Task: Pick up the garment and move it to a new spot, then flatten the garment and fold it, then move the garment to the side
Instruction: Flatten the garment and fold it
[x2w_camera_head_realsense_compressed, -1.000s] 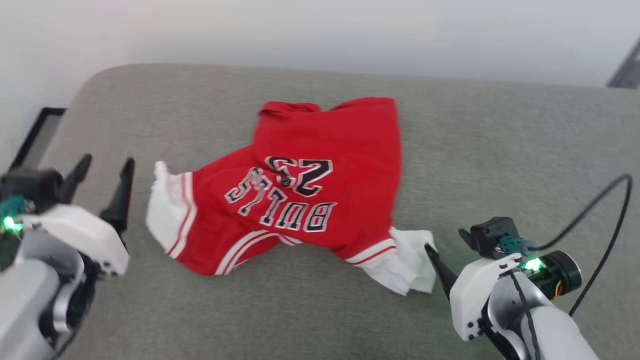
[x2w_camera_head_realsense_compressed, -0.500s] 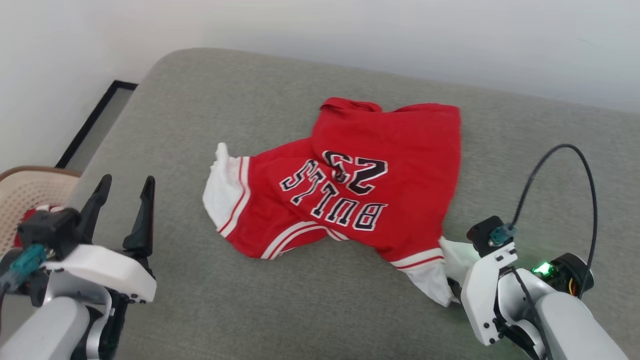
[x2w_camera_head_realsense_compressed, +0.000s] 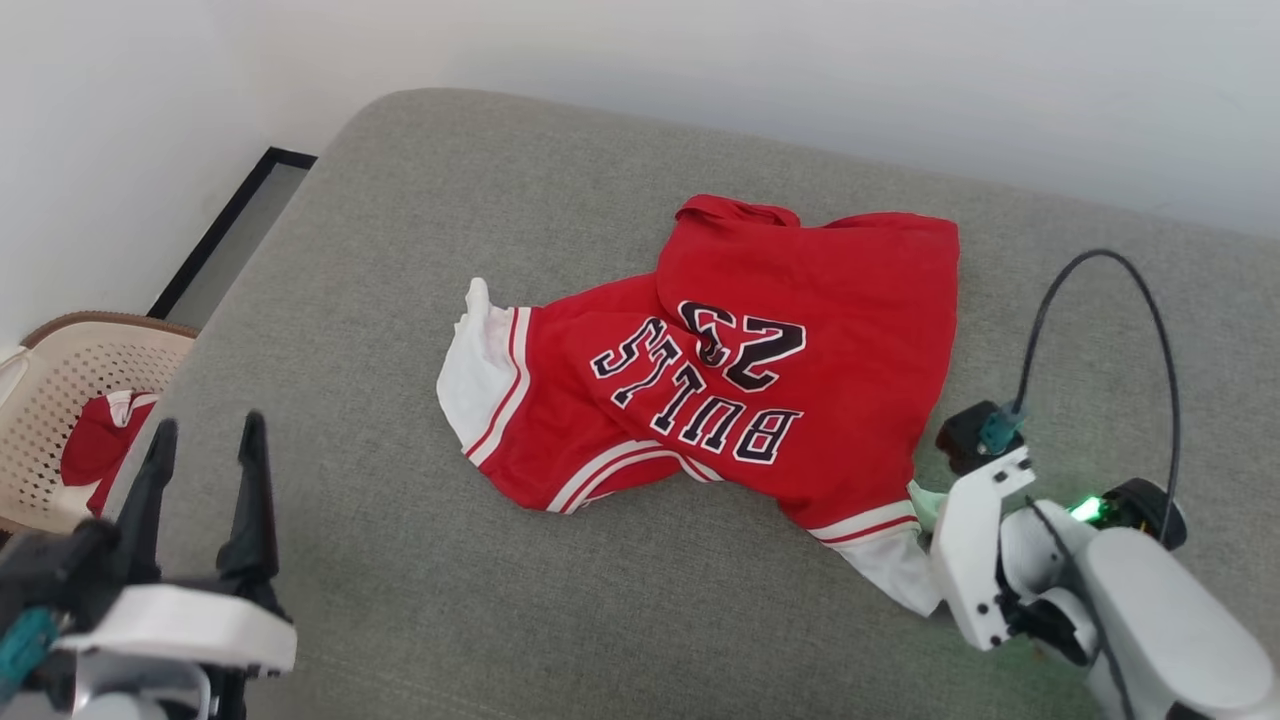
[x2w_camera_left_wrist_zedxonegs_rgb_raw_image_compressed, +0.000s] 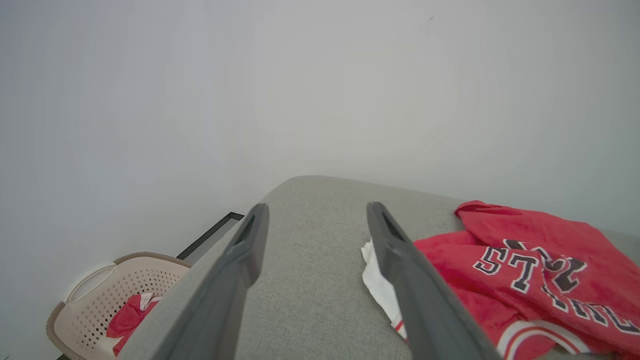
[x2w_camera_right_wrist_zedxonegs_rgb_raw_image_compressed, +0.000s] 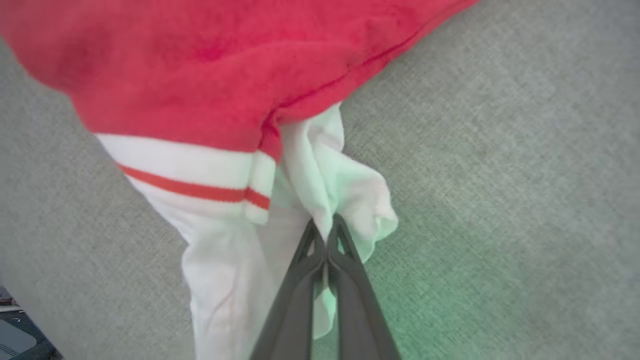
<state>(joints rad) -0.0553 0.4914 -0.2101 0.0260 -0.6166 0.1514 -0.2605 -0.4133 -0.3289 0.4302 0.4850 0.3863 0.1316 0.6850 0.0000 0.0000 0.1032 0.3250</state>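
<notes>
- My right pincer (x2w_camera_right_wrist_zedxonegs_rgb_raw_image_compressed: 326, 225) is clamped on the white sleeve (x2w_camera_right_wrist_zedxonegs_rgb_raw_image_compressed: 350, 190) of the shirt (x2w_camera_head_realsense_compressed: 790, 340), at its near right corner.
- Shirt lies crumpled in the middle of the cushion (x2w_camera_head_realsense_compressed: 420, 600) (lettering upside down to me), far hem close to the back edge.
- My left pincer (x2w_camera_head_realsense_compressed: 210, 425) hangs spread wide, nothing in it, over bare grey fabric left of the shirt.
- Basket (x2w_camera_head_realsense_compressed: 40, 400) sits past the left edge.

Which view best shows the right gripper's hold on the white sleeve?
The right wrist view: the right gripper is shut on a fold of the garment's white sleeve. In the head view its white body hides the fingertips; the left wrist view shows the garment's other sleeve.
</notes>
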